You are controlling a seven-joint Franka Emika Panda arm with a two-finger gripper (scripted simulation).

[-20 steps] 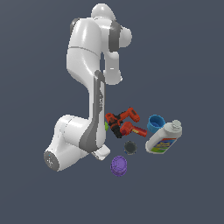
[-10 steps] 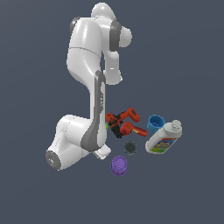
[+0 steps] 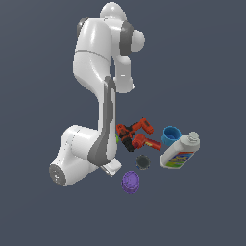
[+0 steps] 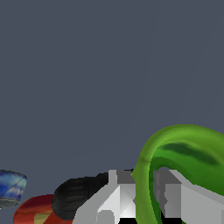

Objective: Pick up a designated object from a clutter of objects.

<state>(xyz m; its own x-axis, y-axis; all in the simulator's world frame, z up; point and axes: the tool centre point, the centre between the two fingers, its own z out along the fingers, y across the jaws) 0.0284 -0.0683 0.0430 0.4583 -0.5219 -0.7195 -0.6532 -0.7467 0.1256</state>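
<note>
Straddling the rim of the green cup [image 4: 188, 162], the gripper [image 4: 144, 192] has one finger [image 4: 116, 197] outside the wall and the other inside, partly open with both close against it. From the outside camera, only a sliver of that cup [image 3: 117, 140] shows behind the arm, just beside the red drill [image 3: 136, 134] and well apart from the purple cup [image 3: 130, 182].

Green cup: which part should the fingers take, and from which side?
Take the green cup by its rim wall, coming from the open mouth side, one finger inside and one outside. The wrist view shows the flared rim thin enough to pinch, and the fingers already straddle it. In the exterior view the arm hides most of the cup.
</note>
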